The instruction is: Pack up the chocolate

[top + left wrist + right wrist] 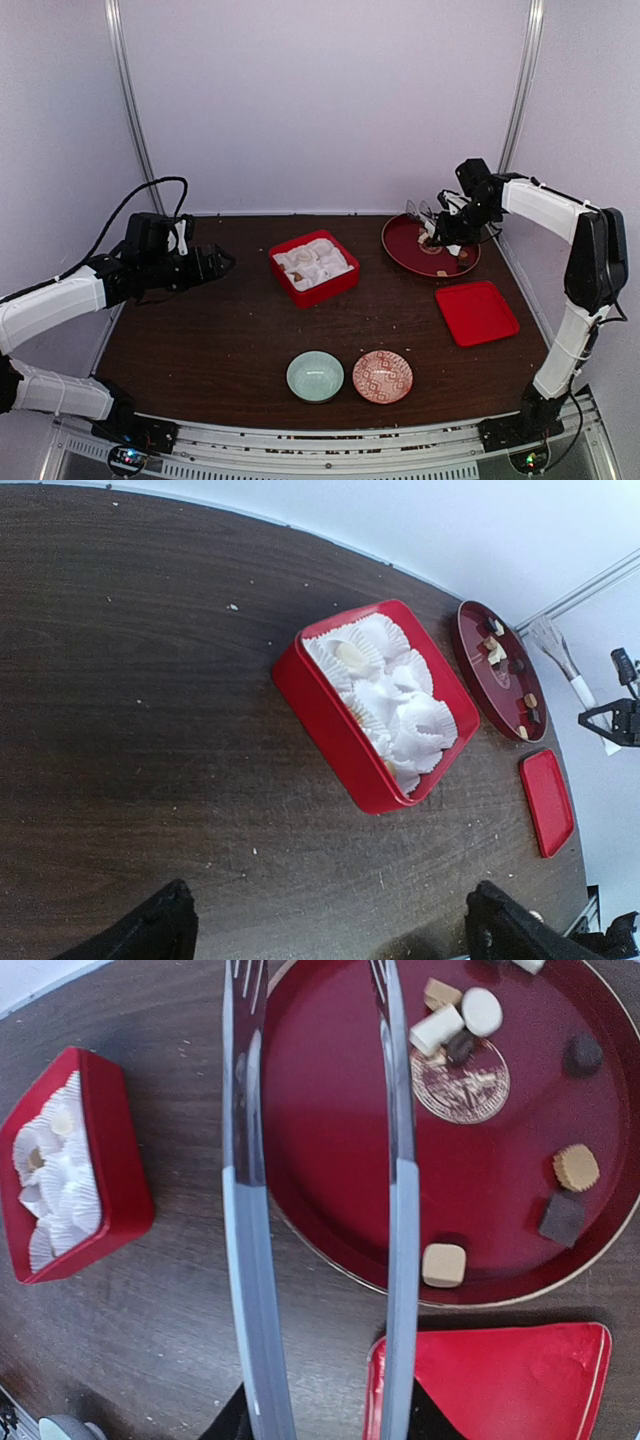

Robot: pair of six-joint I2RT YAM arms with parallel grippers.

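My right pincer (447, 228) grips slim silver tongs (245, 1210) over the round dark-red plate (330, 1110) of bite-size chocolate (443, 1264); my left pincer (215, 264) gapes wide.

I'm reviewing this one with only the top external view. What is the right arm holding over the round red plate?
Observer: Slim silver tongs; the right wrist view shows their blades spread, gripping nothing.
Operator: Is anything in the red box yet?
Observer: The left wrist view shows a pale piece sitting in one of the white paper cups at one end.
Operator: How much is left on the plate?
Observer: At least eight pieces, tan, whitish and dark, in the right wrist view.
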